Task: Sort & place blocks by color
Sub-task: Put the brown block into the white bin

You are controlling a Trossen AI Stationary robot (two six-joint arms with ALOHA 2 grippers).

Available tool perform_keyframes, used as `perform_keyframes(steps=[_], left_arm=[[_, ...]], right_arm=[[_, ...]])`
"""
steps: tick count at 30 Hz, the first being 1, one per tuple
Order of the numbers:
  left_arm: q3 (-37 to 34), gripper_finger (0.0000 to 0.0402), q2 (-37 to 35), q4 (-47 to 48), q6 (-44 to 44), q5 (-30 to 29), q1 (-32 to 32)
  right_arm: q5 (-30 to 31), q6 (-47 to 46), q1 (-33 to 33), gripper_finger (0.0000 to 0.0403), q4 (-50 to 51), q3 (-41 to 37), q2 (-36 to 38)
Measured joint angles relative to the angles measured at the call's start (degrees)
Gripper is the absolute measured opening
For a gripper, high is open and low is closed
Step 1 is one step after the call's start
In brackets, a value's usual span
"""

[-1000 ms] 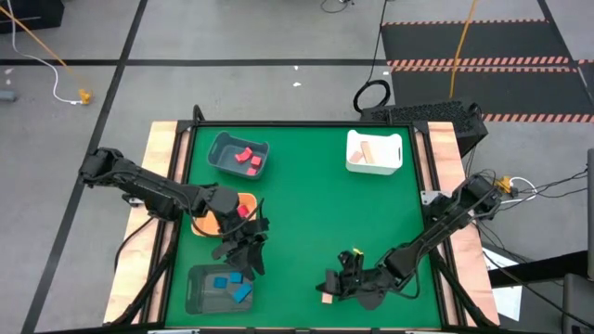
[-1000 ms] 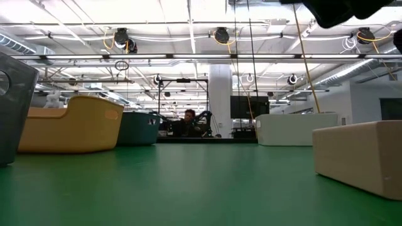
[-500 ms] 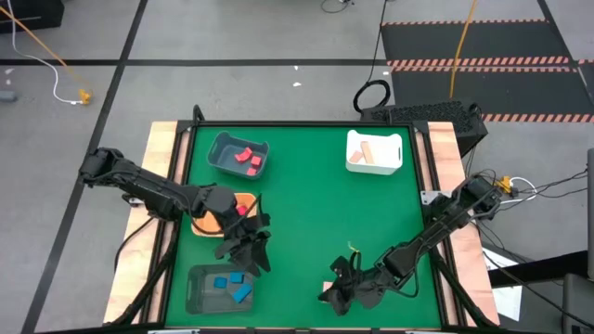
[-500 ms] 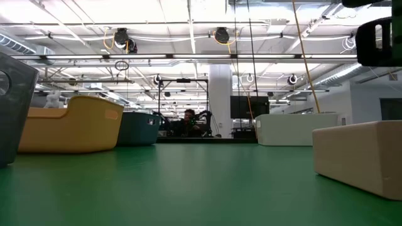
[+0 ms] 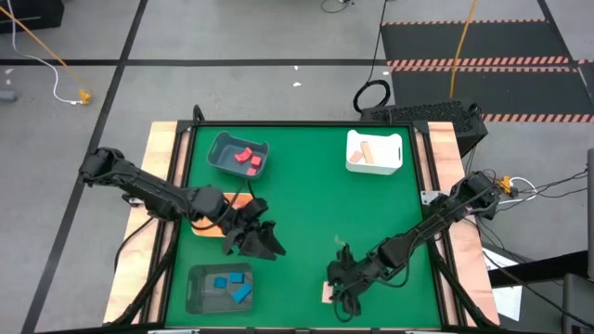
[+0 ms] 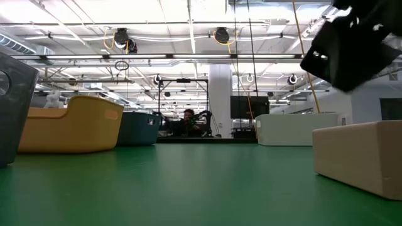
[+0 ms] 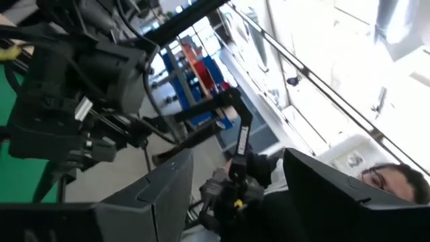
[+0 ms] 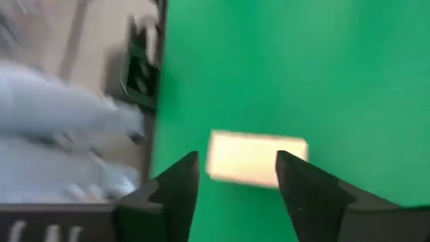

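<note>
Green table point(image 5: 306, 199): right gripper point(image 8: 235, 176), jaws parted, hovers over tan block point(image 8: 256, 158) at six o'clock; next, descend and close.

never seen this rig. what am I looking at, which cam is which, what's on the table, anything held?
Two dark robot arms work at a green table, sorting small blocks by colour into trays. Each arm ends in a two-finger gripper.

The overhead picture shows it all. The level picture looks across the tabletop into the room. The other two come from cameras on each wrist.

On the table: a grey tray with red blocks, a white tray with two tan blocks, a second grey tray with blue blocks, and an orange tray partly hidden under the left arm.

The right gripper hangs with open jaws over a loose tan block near the front edge, not gripping it. The left gripper is beside the orange tray, jaws open, with nothing seen in them.
</note>
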State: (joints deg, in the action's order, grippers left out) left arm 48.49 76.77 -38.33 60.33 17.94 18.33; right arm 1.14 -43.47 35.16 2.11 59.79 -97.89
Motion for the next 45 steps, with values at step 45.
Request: perform_keyframes(steps=[45], left_arm=[[0.02,0.0232,0.00,3.40,-1.15,-20.86,5.84]], right_arm=[[-16.45,74.64,-6.59,0.0226,-6.86,-1.25,-7.47]])
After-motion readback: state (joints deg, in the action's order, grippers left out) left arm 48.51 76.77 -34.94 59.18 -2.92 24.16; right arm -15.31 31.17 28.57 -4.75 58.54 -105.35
